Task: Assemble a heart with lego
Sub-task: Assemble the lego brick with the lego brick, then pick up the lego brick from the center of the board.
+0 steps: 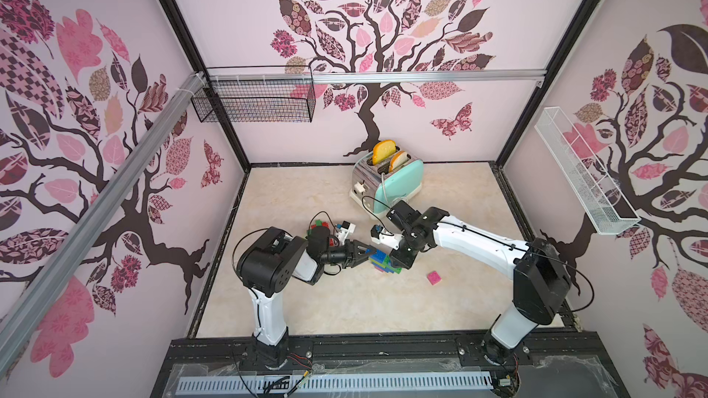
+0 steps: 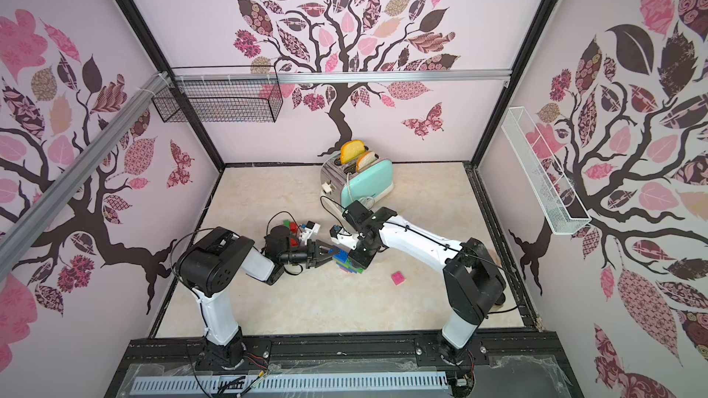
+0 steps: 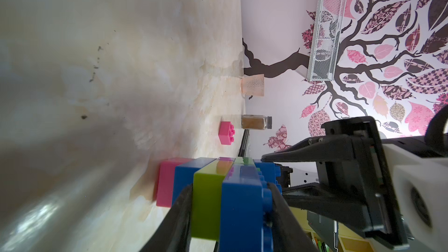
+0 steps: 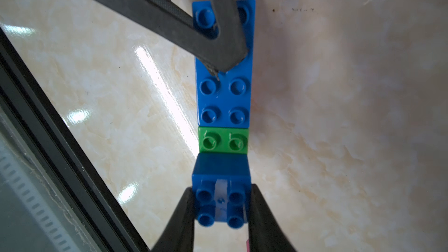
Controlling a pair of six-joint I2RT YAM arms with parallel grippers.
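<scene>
Stack of lego point(image 1: 386, 264) sits mid table point(image 1: 306, 308), with the left gripper point(image 3: 230, 200) clamped across its lime and blue layers. Right gripper point(image 4: 221, 202) is pinched on a small blue brick point(image 4: 221, 173) at the stack's end. Loose pink brick point(image 1: 434, 277) lies nearby. Probably light, stiff and slick, so grab the flat sides, not the studs.

Bright, even light; glare streaks on tabletop point(image 4: 148, 66); wrist cams soft close-up; top views warped @ edges.
</scene>
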